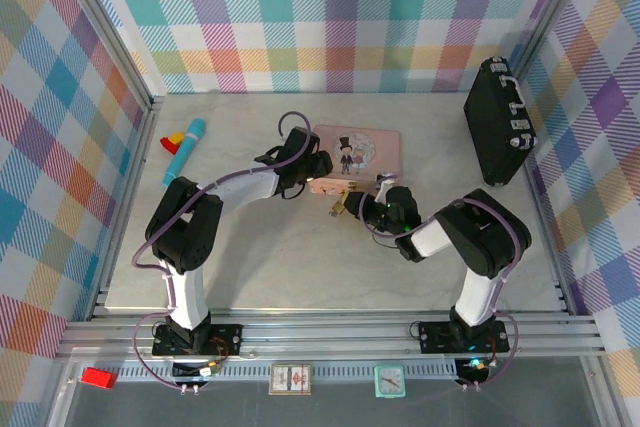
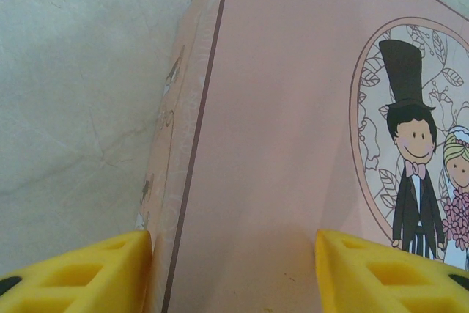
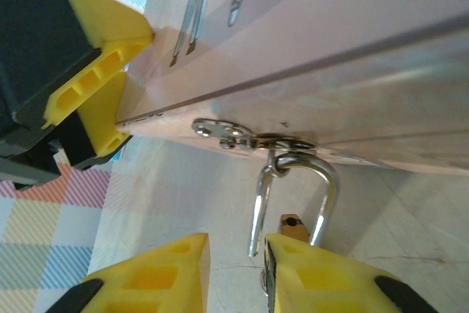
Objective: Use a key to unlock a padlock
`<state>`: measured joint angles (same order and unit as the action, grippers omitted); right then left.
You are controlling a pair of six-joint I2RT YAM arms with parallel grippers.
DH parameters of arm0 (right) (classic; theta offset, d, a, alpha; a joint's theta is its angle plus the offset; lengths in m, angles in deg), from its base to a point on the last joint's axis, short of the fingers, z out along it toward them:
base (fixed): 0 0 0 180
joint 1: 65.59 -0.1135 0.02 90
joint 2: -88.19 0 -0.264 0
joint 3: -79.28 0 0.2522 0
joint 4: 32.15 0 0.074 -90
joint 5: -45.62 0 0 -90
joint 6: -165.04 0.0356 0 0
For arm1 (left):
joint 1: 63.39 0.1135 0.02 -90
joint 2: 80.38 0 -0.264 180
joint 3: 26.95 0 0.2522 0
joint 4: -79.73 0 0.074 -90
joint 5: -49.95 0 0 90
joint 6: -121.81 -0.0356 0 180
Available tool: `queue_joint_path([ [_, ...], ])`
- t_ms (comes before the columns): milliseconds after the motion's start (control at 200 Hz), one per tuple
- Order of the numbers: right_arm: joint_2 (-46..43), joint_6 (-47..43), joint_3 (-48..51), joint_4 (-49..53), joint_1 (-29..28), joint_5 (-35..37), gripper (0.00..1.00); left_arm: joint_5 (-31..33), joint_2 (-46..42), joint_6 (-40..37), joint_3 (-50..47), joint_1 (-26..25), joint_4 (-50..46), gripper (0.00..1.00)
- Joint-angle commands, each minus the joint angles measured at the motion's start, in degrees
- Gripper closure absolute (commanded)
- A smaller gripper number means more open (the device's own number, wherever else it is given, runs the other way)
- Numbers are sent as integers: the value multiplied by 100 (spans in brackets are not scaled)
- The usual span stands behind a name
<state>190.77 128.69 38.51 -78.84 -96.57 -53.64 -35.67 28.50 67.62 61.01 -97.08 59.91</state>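
The left gripper, its ribbed yellow fingers spread wide, clasps a corner of the flat pink tin, one finger against the side wall and one on the smooth printed lid. A small silvery hasp on the tin's wall carries the padlock, which has a curved shiny shackle and a brass body. The right gripper sits at the padlock, its fingers narrowed; I cannot tell whether it pinches anything.

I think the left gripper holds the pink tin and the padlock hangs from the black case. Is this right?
Not the black case: the right wrist view shows the padlock hanging from the clasp of the pink tin. The left gripper does hold that tin.
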Motion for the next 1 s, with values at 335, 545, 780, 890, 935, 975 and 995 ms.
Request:
queue_joint_path([
  [335, 165, 534, 11, 1262, 13, 547, 77, -227, -30, 87, -134, -146, -672, 43],
  [545, 228, 629, -42, 1307, 18, 624, 76, -218, -25, 87, -143, -142, -669, 43],
  [780, -10, 769, 196, 1560, 13, 974, 73, -179, -53, 110, -186, -146, -668, 43],
  [890, 96, 808, 147, 1549, 13, 900, 74, -192, -52, 126, -186, -146, -642, 43],
  [935, 129, 864, 159, 1486, 13, 917, 75, -188, -51, 131, -180, -146, -642, 43],
  [975, 147, 867, 163, 1459, 13, 917, 75, -192, -56, 130, -185, -146, -642, 43],
  [995, 133, 874, 156, 1511, 13, 925, 75, -192, -51, 128, -183, -145, -649, 43],
])
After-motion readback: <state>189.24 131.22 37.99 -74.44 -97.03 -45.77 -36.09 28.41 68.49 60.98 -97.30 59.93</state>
